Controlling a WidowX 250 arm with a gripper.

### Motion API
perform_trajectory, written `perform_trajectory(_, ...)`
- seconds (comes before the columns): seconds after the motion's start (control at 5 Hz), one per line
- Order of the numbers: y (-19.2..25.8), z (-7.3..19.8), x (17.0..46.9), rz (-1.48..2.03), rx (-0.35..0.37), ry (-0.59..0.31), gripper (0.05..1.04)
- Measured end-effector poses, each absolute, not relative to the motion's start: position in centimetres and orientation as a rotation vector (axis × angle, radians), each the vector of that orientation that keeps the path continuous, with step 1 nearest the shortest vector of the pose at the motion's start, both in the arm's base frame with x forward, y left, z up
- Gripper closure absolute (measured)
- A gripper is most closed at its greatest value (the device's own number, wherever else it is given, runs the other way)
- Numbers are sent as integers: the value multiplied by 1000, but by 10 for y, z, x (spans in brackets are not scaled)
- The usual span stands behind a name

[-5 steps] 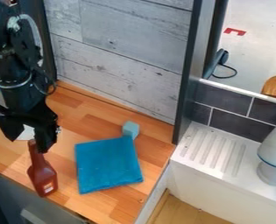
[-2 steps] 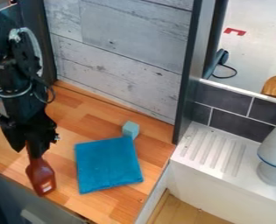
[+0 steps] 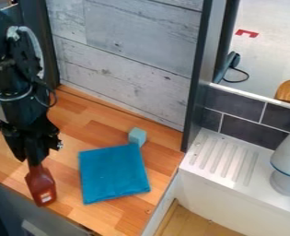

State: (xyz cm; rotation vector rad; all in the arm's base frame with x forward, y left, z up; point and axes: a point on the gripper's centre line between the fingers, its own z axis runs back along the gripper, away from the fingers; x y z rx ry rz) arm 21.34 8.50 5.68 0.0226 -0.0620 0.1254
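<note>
Wooden tabletop (image 3: 113, 130) lies beneath the reddish-brown bottle (image 3: 41, 184), beside a blue cloth (image 3: 114, 174), and the tool (image 3: 31, 158) grips the bottle's slim neck, a sensible hold since it looks stiff, light and slippery

"What sort of place are we looking at?"

"A toy kitchen, we'd say: we see a white ridged drainboard (image 3: 224, 156) beside the wooden desk (image 3: 162, 163)."

"And those dark tiles (image 3: 242, 110)?"

"They fit our kitchen reading, as does the pale plank-patterned panel (image 3: 125, 55) behind the desk."
</note>
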Motion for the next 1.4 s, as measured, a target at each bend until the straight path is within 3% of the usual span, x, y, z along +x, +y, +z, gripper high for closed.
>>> perform_trajectory(0.4, 97, 98, 245, 128, -14, -138, 751)
perform_trajectory(0.6, 109, 107, 270, 147, -76, -119, 751)
perform_trajectory(0.8, 124, 122, 300, 138, -92, -129, 751)
perform_trajectory(1.4, 163, 131, 344, 185, -89, -146, 751)
